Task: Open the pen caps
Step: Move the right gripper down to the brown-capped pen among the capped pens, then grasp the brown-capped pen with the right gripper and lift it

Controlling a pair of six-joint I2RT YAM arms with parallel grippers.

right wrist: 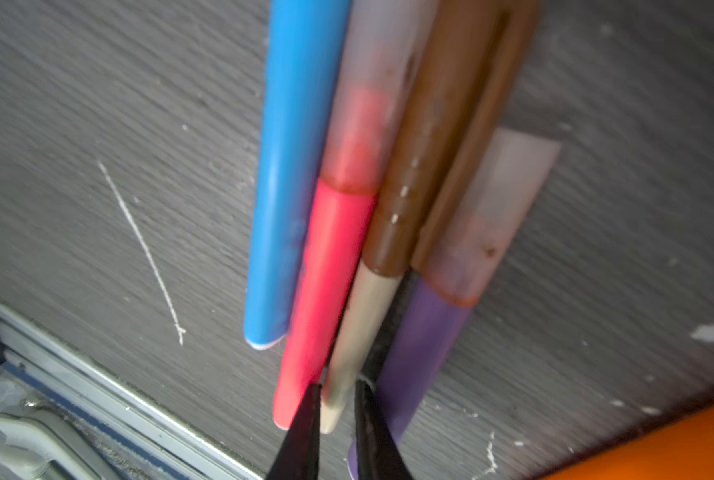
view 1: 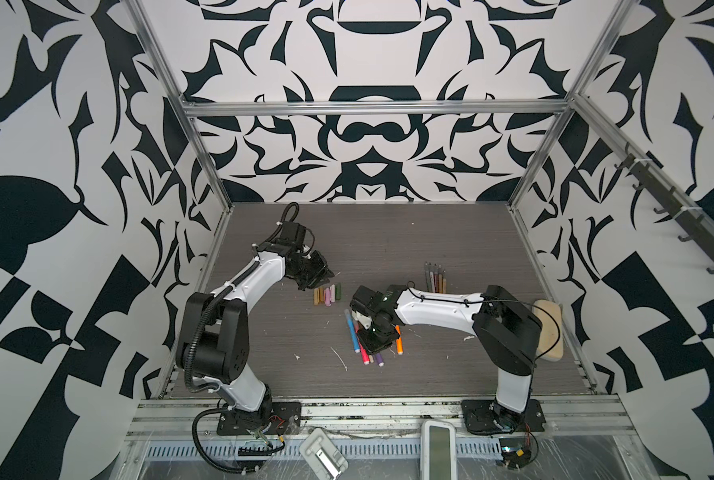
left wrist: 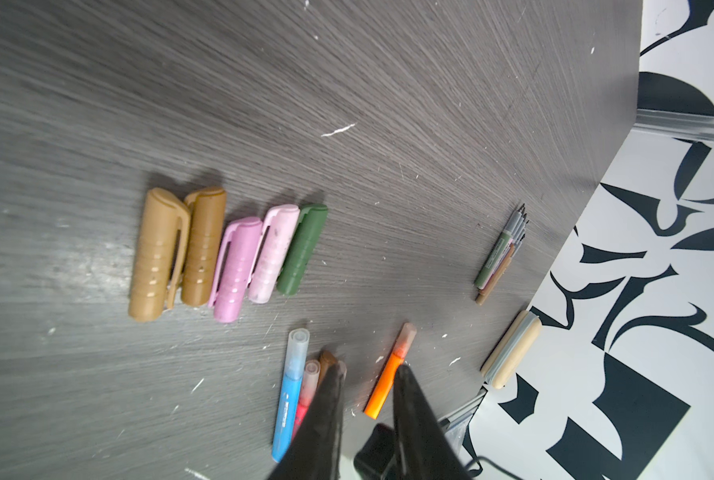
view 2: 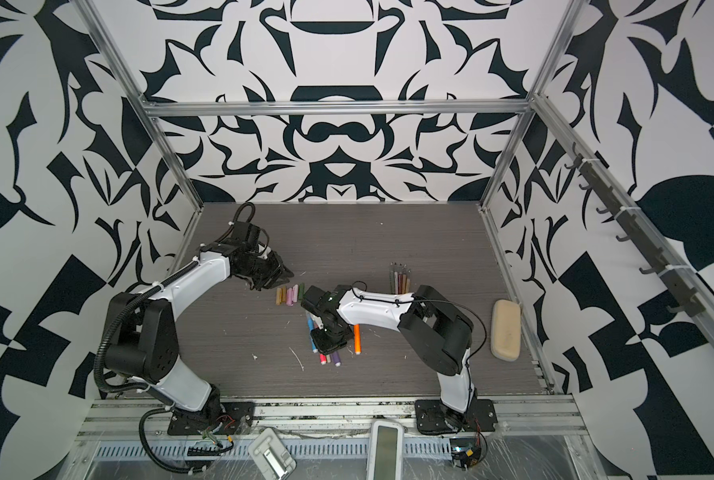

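Here, right hand (right wrist: 337,385) slightly open around beige-barrelled pen (right wrist: 365,316), left hand (left wrist: 371,368) slightly apart, empty, beige case (view 2: 507,330) closed, contents hidden.

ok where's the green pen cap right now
In both top views the dark green cap lies at the right end of the loose cap row, beside the light pink cap.

Even, diffuse overhead light, fairly bright. Shadows short and soft. In both top views, frame rails (view 1: 371,109) bow slightly toward edges. Left wrist view: pale glare on tabletop (left wrist: 97,266), pen caps (left wrist: 226,253) sharp. Right wrist view: beige pen (right wrist: 359,332) close, soft, blurred.
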